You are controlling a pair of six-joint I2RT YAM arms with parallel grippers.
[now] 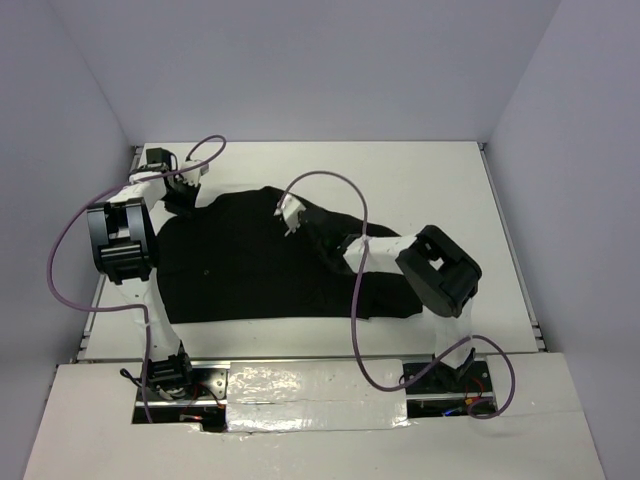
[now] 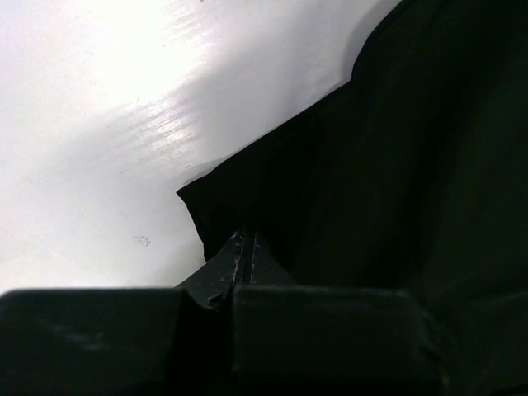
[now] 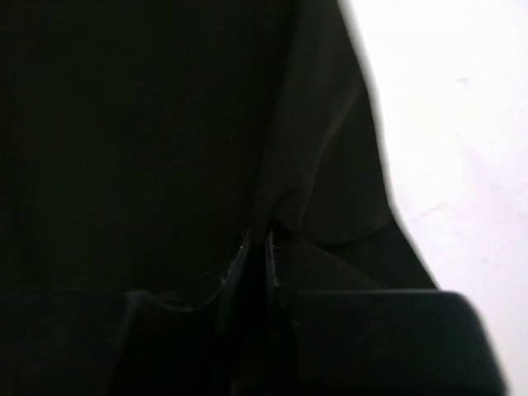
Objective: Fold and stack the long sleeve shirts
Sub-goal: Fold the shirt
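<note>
One long sleeve shirt [image 1: 260, 265], plain black, lies spread across the white table [image 1: 430, 180]. My left gripper [image 1: 182, 200] is at its far left corner. In the left wrist view this gripper [image 2: 245, 238] is shut on the corner of the shirt [image 2: 396, 165], and the cloth rises in a fold from the tips. My right gripper [image 1: 290, 220] is at the middle of the shirt's far edge. In the right wrist view a narrow gap shows between its fingers [image 3: 257, 239], and the shirt [image 3: 124, 124] puckers at the tips.
Purple cables [image 1: 355, 300] loop from both arms, one across the shirt's right part. The right arm's black elbow [image 1: 440, 270] hangs over the shirt's right end. Grey walls close in the table on three sides.
</note>
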